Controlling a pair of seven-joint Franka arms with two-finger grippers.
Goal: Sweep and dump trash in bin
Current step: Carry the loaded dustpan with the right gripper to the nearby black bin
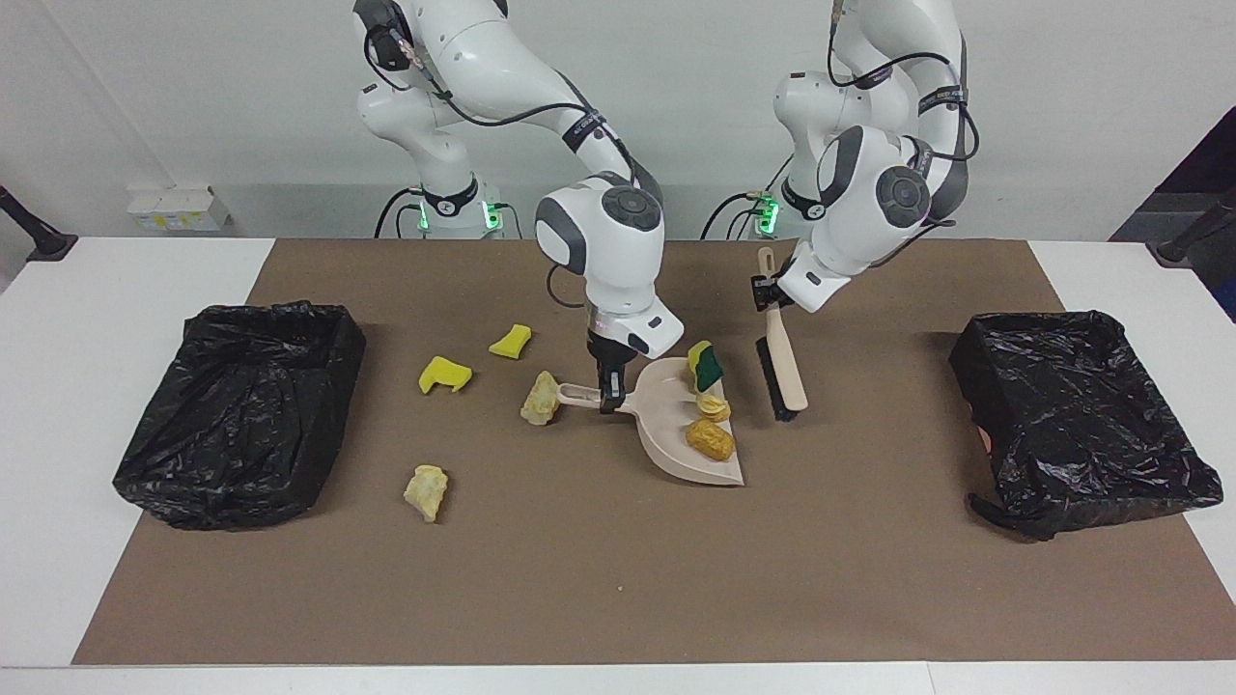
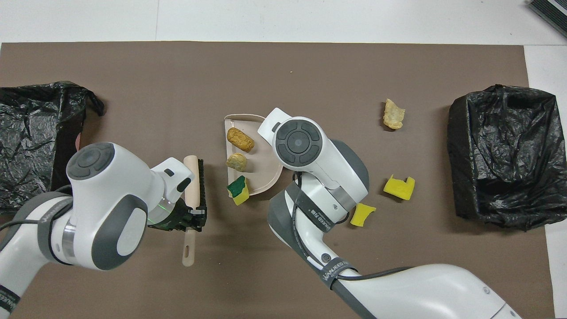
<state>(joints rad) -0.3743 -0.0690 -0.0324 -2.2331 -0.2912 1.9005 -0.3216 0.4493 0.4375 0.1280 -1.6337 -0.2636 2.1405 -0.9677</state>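
Counter (image 1: 116, 290): white, with a flat matte brown mat (image 1: 618, 579) over most of it.

Bins, count two: rectangular, lined with crinkled glossy black plastic. One bin (image 1: 241, 405) at the right arm's end of the mat, one bin (image 1: 1081, 415) at the left arm's end.

Dustpan (image 1: 666, 434): smooth beige plastic, scoop-shaped, at the middle of the mat. Handle toward the right arm's end, mouth toward the left arm's end.

Trash, count seven, all spongy and irregular.
- In the dustpan, three in a row along the mouth: orange-brown lump (image 1: 711, 439) farthest from the robots, pale beige lump (image 1: 714, 406) in the middle, yellow sponge piece with green face (image 1: 706, 364) at the pan's rim nearest the robots.
- On the mat, four: pale beige lump (image 1: 541, 398) touching the handle tip; two bright yellow notched sponge pieces (image 1: 444, 374) (image 1: 511, 341) toward the right arm's bin; pale beige lump (image 1: 426, 491) toward the counter edge farthest from the robots.

Brush (image 1: 780, 359): beige handle, black bristles, long axis running roughly toward and away from the robots, head tilted down just beside the dustpan mouth.

Right claw (image 1: 607, 389): clamped on the dustpan handle.

Left claw (image 1: 768, 294): clamped on the brush handle.
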